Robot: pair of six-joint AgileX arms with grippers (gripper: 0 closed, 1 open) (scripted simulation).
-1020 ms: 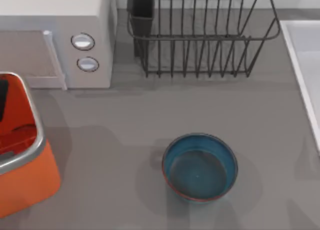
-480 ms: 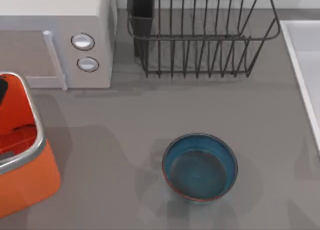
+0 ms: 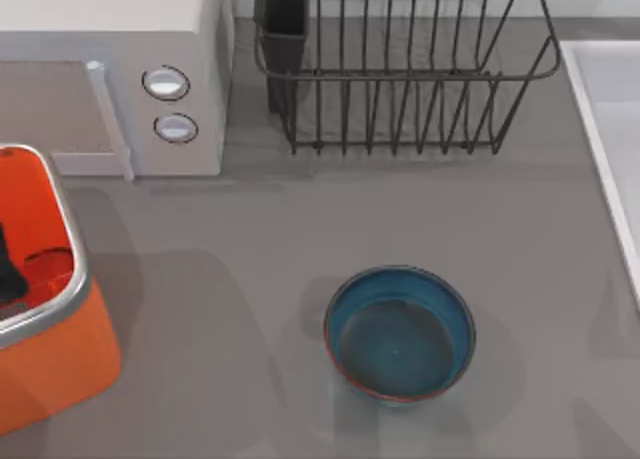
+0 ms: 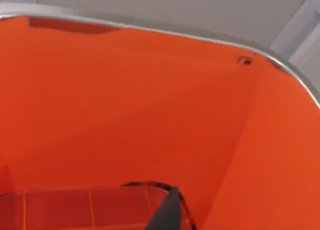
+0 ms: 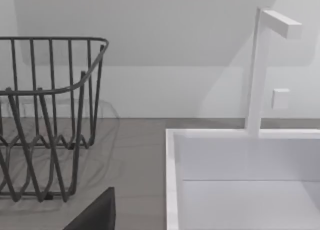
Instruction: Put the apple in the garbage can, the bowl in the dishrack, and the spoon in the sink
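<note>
Our left gripper (image 3: pixel 8 269) has just slid nearer inside the garbage can (image 3: pixel 55 369) at the left, open or shut we cannot tell, so the apple step looks nearly done, and the bowl (image 3: pixel 400 334) waits mid-table while our right gripper (image 5: pixel 97 215) sits by the sink (image 5: pixel 172 190).

left arm fingers (image 4: pixel 167 212): black, tapered tip. right arm fingers (image 5: pixel 97 215): dark grey, angular wedge.
</note>
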